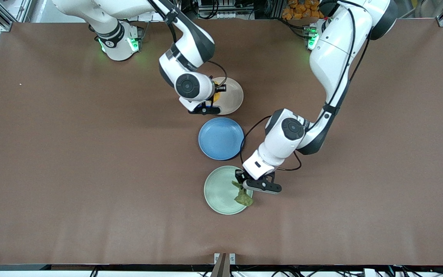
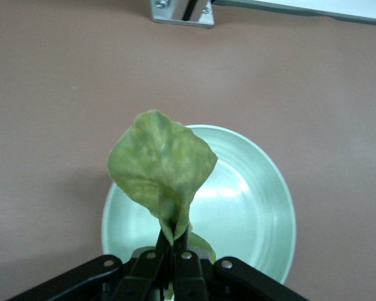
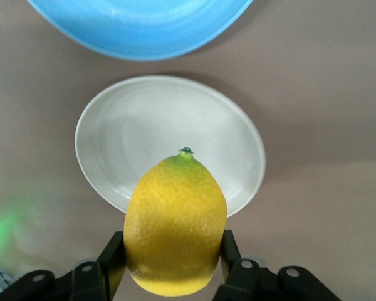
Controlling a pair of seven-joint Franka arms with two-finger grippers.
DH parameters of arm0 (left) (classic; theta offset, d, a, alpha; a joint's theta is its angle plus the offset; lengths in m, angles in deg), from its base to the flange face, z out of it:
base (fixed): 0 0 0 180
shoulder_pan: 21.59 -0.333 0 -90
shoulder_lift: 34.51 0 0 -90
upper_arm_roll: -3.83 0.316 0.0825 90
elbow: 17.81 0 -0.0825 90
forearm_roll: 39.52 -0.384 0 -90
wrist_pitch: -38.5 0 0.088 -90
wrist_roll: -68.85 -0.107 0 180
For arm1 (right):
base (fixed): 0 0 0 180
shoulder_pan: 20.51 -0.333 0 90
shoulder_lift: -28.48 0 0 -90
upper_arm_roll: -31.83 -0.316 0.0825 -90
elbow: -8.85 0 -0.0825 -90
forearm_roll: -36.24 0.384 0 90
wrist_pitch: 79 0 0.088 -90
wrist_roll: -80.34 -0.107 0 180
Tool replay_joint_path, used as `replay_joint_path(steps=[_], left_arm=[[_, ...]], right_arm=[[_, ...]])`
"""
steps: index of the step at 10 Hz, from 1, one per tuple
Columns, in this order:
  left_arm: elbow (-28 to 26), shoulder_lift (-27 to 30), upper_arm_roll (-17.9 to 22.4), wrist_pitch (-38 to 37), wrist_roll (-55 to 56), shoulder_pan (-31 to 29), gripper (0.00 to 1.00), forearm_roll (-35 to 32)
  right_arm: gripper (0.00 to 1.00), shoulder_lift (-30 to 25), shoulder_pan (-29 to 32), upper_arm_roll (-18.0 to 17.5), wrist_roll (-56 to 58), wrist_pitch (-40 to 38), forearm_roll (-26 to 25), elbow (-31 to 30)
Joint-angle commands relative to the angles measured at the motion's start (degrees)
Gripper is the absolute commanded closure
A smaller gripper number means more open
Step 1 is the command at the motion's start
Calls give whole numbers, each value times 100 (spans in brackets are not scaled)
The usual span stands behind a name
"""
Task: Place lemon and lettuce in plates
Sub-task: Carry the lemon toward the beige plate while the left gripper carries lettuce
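Lemon (image 3: 175, 226) clamped between the fingers (image 3: 110, 254) of the right gripper (image 1: 210, 100), held in the air over the edge of the beige-pink plate (image 1: 233, 100), stem nub pointing out over the plate's bowl. Not yet touching the plate. Only a sliver of yellow visible in the front view, the rest hidden by the wrist.

Lettuce (image 2: 163, 172) pinched by its stem in the left gripper (image 1: 245, 184), fingers closed tight on the thin stalk, leaf hanging free over the mint-green plate (image 1: 217, 190) near the rim toward the left arm's end of the table. Leaf tip appearing to overhang that rim in the front view; contact with the plate not clear.

Blue plate (image 1: 221, 138) on the brown table (image 1: 71, 154) between the two task plates, bare, no part in the job. Beige-pink plate farthest from the front camera, mint-green plate nearest.

Step in hand, by the look of it: both items carried to their plates, release pending. Next move likely calling for a small shift toward each plate's centre, a lowering close to the surface, then an opening of the fingers. Risk of the lemon rolling if dropped from height; risk of the leaf draping over the rim if let go where it hangs.
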Motion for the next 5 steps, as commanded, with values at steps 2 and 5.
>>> replay_joint_path(steps=[2,5], left_arm=[[256,-458,97,299,315,276,100,127],[247,-538,106,369,981,399,78,101]], right_arm=[[99,273,-32,-53,-178,345,17,-26],[90,528,29,-62,-187,549,34,9]])
